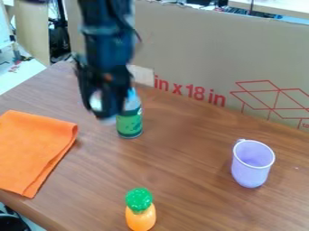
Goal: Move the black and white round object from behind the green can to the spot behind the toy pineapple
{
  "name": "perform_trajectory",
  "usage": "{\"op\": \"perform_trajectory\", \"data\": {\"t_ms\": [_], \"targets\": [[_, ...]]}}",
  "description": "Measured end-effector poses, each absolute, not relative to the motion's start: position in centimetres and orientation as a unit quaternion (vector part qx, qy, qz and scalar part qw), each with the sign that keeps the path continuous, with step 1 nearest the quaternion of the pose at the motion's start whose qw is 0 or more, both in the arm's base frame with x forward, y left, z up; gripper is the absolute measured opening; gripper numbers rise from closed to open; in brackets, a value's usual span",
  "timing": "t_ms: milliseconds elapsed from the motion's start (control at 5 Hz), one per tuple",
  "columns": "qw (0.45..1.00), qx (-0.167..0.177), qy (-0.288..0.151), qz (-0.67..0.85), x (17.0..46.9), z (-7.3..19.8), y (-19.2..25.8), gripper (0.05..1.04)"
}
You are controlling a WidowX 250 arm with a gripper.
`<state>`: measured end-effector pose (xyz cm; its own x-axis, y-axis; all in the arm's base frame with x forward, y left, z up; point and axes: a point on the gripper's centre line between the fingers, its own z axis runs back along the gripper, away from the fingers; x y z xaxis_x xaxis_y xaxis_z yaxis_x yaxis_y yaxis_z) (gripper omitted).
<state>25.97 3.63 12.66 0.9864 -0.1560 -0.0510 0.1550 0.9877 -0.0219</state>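
Brown wood-grain desk (187,155), upright cardboard sheet (187,49) along its far edge with red box outlines and lettering, pale floor (23,72) at the left, light wooden panel (32,31), dark clutter beside it, whitish tabletop (280,5) behind the cardboard, soft even light.

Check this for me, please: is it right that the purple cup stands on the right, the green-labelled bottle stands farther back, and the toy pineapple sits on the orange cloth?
Not quite: the camera view shows the toy pineapple on the bare wooden table, apart from the orange cloth. The purple cup does stand on the right, with the green-labelled bottle farther back.
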Motion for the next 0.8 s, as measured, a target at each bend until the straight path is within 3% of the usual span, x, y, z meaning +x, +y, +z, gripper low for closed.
{"op": "perform_trajectory", "data": {"t_ms": [200, 800], "targets": [[0.993, -0.004, 0.06, -0.097, 25.5, 8.6, 3.0, 0.596], [0.992, -0.009, 0.079, -0.096, 25.2, 3.5, 3.8, 0.595]]}}
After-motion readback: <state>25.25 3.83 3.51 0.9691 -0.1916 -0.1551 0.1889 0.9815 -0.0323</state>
